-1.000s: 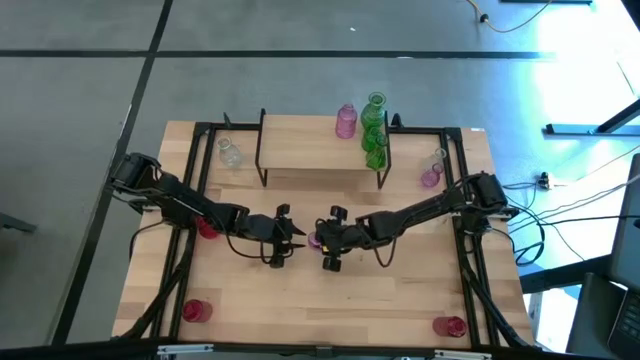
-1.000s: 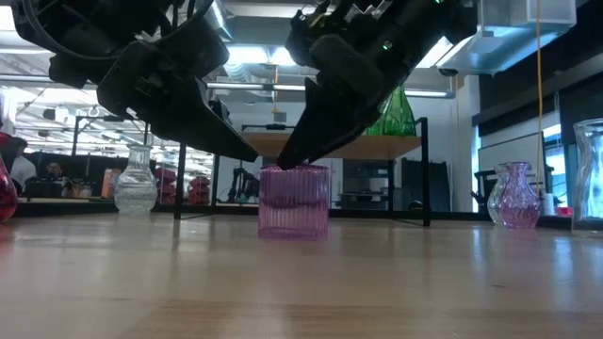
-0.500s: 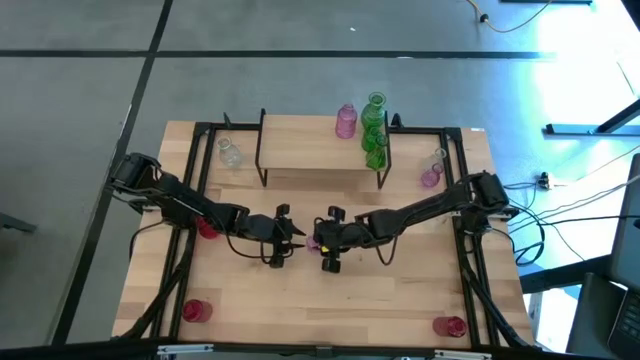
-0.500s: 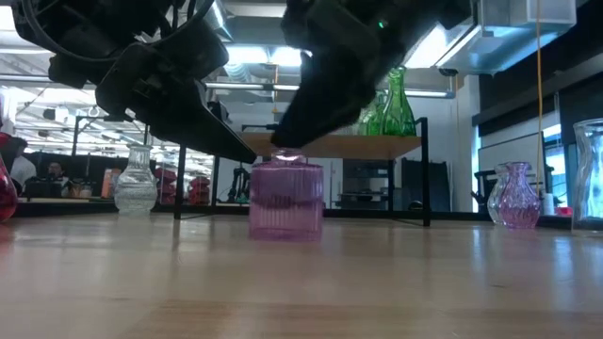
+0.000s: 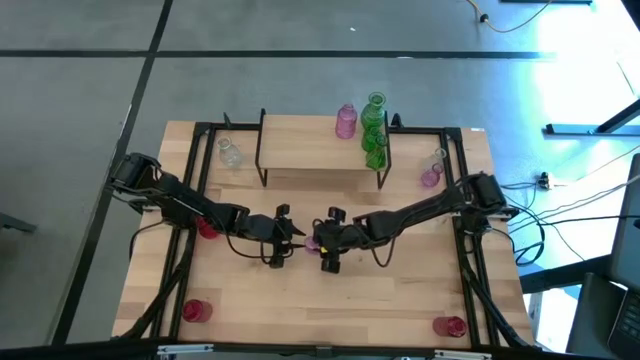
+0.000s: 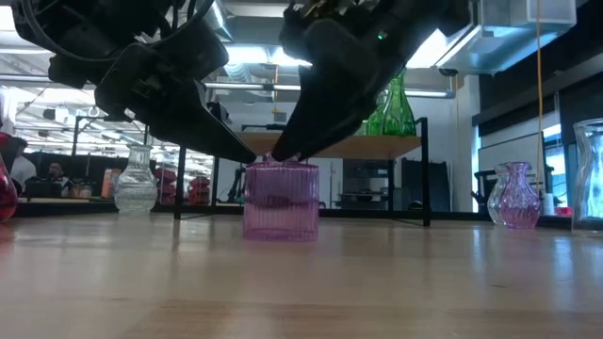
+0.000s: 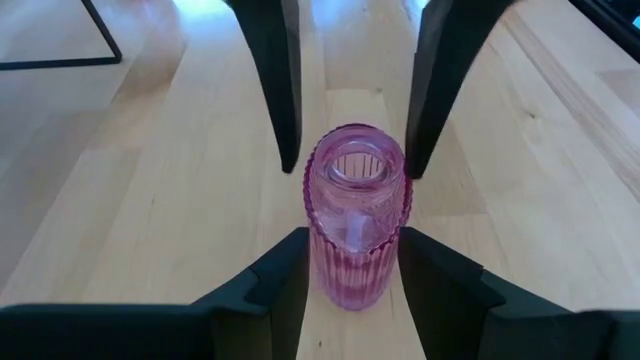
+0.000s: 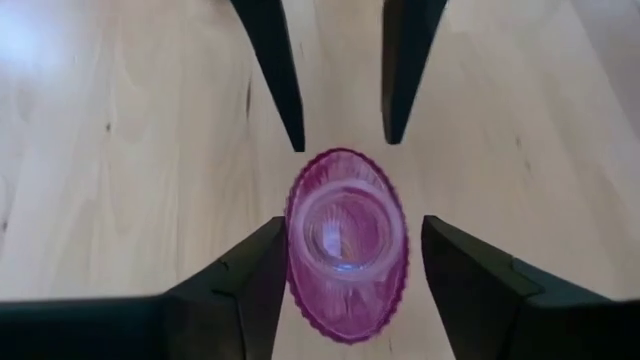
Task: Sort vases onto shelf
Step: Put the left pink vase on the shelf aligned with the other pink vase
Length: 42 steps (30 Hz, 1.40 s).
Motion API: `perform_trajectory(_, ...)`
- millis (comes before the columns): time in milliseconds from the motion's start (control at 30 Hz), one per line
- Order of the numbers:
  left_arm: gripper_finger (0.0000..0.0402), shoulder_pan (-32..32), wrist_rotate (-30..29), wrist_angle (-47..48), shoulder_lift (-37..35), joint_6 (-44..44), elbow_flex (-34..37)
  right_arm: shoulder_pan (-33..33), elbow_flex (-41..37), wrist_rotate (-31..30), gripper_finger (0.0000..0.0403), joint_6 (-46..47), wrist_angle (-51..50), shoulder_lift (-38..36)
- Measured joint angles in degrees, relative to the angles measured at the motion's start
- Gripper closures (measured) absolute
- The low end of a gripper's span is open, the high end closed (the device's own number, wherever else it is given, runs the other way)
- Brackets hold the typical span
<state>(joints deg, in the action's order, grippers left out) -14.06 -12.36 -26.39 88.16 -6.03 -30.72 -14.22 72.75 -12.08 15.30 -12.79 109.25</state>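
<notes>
A ribbed pink vase [image 5: 312, 241] [image 6: 281, 200] stands upright on its base at the table's middle, between the two grippers. My left gripper [image 5: 298, 238] [image 7: 352, 240] reaches it from the left and is part open at its rim. My right gripper [image 5: 322, 243] [image 8: 352, 225] comes from the right and above. It is open, with a finger on either side of the vase's [image 8: 347, 245] top and a gap showing beside one finger. The shelf [image 5: 310, 145] stands at the far edge, with a pink vase [image 5: 346, 120] and green vases [image 5: 375, 130] on its right end. My left gripper has its fingertips at the pink vase's rim, not pinching it. The fingers [image 7: 280, 290] come from the table's left, slanting slightly down. The vase stands upright with its base on the table.
More vases stand around the table: a clear one [image 5: 229, 153] far left, a pale pink one [image 5: 432, 172] far right, a red one [image 5: 207, 228] under the left arm, and red ones at the near corners [image 5: 195, 310] [image 5: 450, 325]. The shelf's left half is bare.
My right gripper has opened a little wider, and the pink vase has shifted slightly toward my left gripper. The vase still stands upright on the table.
</notes>
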Motion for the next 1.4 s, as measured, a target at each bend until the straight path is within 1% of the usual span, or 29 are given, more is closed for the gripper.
perform_trajectory(200,0.0254,0.00,0.00,-0.02,0.00,0.01,0.00,0.00,0.00,-0.08,0.0212,-0.82,2.51,0.31)
perform_trajectory(400,0.0254,0.00,0.00,-0.02,0.00,0.01,0.00,0.00,0.00,0.12,0.0242,-1.01,2.44,0.33)
perform_trajectory(567,0.0254,0.00,-0.02,-0.02,0.00,0.01,0.00,0.00,0.00,0.11,0.0257,-1.04,2.45,0.33)
perform_trajectory(767,0.0254,-0.02,-0.02,-0.02,0.00,0.01,-0.02,0.00,0.13,0.11,0.0260,-1.04,3.73,1.73)
perform_trajectory(1000,0.0254,0.00,-0.02,0.02,0.02,0.01,-0.04,0.00,0.09,0.63,0.0233,-1.02,4.04,2.04)
perform_trajectory(1133,0.0254,-0.01,-0.02,0.04,0.02,0.01,-0.04,0.00,0.07,0.68,0.0230,-1.01,4.01,2.08)
perform_trajectory(1267,0.0254,0.00,-0.02,0.02,0.02,0.01,-0.04,0.00,0.07,0.58,0.0237,-1.04,4.30,2.36)
perform_trajectory(1400,0.0254,0.00,-0.02,0.00,0.02,0.01,-0.04,-0.02,0.07,-0.95,0.0265,-2.21,4.59,2.39)
